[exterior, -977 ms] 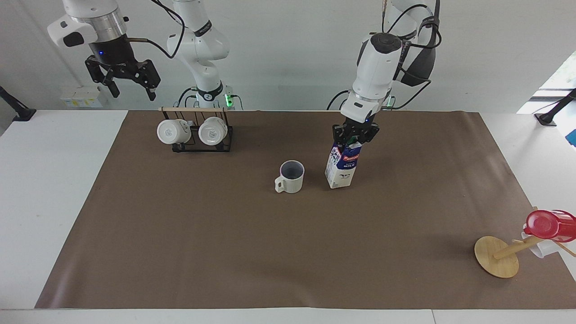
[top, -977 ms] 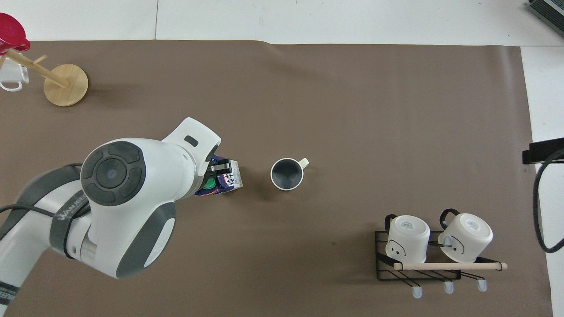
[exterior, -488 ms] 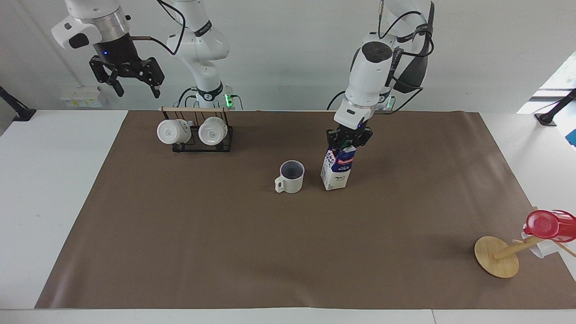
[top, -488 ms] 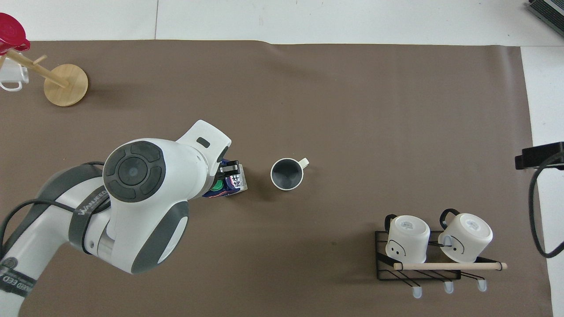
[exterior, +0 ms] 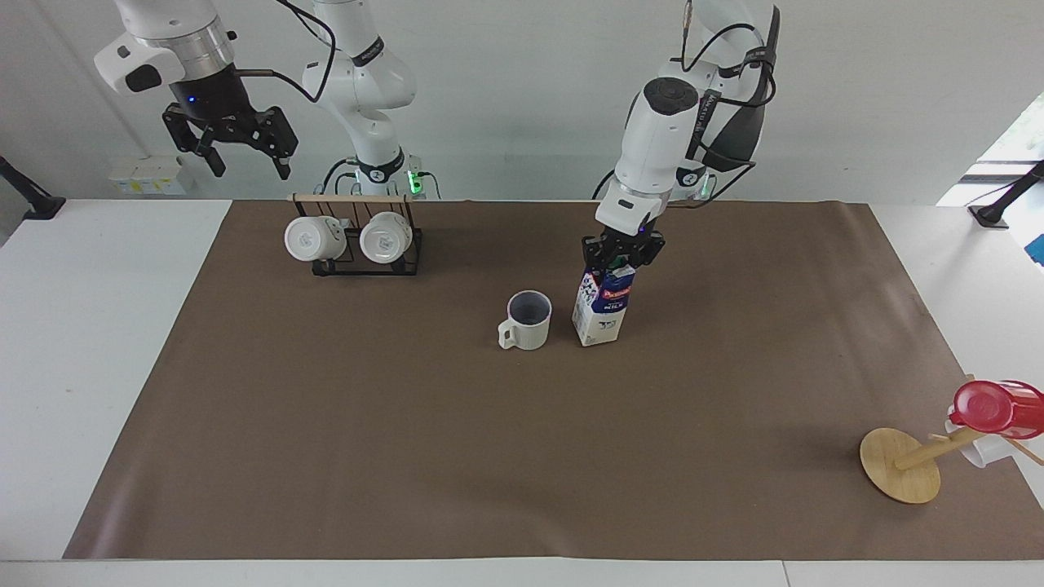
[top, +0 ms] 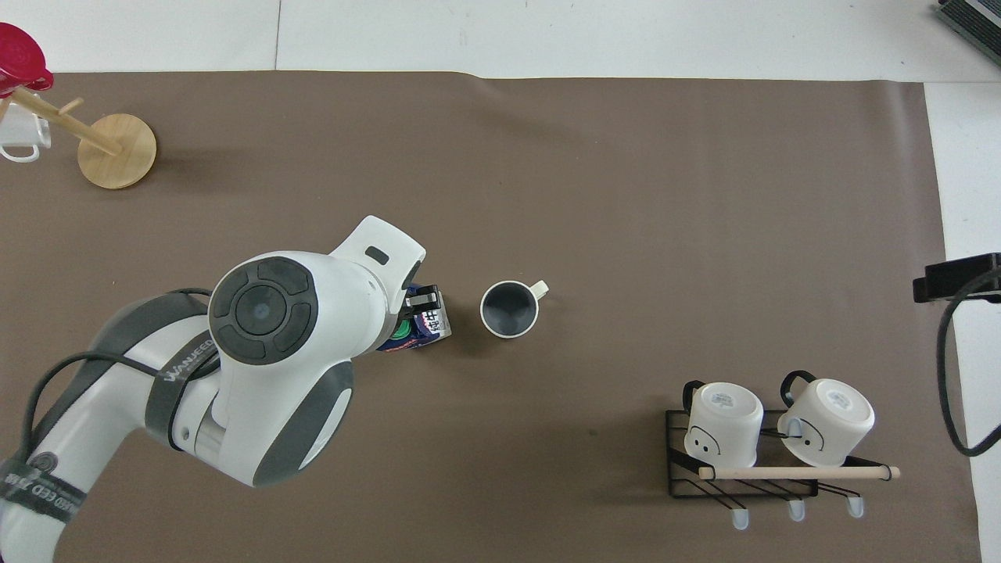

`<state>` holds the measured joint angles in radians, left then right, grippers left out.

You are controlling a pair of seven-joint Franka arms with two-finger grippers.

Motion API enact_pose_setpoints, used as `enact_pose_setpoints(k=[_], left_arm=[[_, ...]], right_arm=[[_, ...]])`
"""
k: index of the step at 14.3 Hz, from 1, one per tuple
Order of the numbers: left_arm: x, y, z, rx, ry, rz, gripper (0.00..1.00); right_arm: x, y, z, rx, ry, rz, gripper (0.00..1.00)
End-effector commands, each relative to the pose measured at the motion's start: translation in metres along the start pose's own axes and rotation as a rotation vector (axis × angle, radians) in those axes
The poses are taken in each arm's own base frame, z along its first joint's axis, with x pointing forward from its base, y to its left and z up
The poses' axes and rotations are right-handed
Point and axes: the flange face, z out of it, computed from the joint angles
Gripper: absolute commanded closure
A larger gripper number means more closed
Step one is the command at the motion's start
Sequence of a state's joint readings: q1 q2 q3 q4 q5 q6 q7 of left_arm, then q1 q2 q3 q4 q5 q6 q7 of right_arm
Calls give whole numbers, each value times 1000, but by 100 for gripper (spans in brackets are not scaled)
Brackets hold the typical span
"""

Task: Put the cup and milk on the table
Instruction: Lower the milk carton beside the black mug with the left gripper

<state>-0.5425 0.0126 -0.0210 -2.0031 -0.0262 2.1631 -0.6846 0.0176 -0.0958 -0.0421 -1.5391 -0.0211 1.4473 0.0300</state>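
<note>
The milk point(exterior: 599, 306) point(top: 428, 324), a tall blue and white carton with a green cap, stands tilted on the brown mat of the table point(exterior: 522, 456), right beside the cup. My left gripper point(exterior: 621, 259) point(top: 418, 303) is shut on the carton's top. The cup point(exterior: 527, 320) point(top: 509, 309), a cream mug with a dark inside, stands upright on the mat with its handle toward the right arm's end. High over the table's edge next to the mug rack, my right gripper point(exterior: 245, 159) hangs open and holds nothing.
A black wire rack point(exterior: 359, 244) point(top: 751, 461) with two white mugs lying on it stands nearer the robots toward the right arm's end. A wooden cup stand point(exterior: 901, 465) point(top: 116, 150) with a red cup point(exterior: 991, 406) stands upright at the left arm's end.
The left gripper has carried the milk sideways toward the cup, so the carton now stands close beside it. The right gripper barely moved.
</note>
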Motion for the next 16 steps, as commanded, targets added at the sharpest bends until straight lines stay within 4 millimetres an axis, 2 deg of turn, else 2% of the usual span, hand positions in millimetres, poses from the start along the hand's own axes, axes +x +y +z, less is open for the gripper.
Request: enact_pose_setpoints(k=[1, 5, 6, 7, 10, 13, 16], left_arm=[[7, 8, 0, -8, 11, -2, 46], [5, 13, 0, -14, 16, 7, 43], [5, 13, 1, -13, 15, 7, 36], [5, 13, 1, -13, 15, 7, 23], [4, 13, 1, -13, 15, 7, 14], [2, 16, 1, -16, 14, 12, 0], [-3, 22, 0, -18, 12, 13, 0]], right_arm=[[-5, 2, 2, 18, -9, 14, 0], [-6, 4, 6, 18, -15, 18, 0], [-6, 4, 6, 18, -15, 18, 0], [-6, 4, 6, 18, -15, 17, 0], [-5, 4, 7, 18, -14, 18, 0], [-6, 7, 7, 18, -15, 20, 0], [-6, 7, 7, 18, -15, 21, 0]])
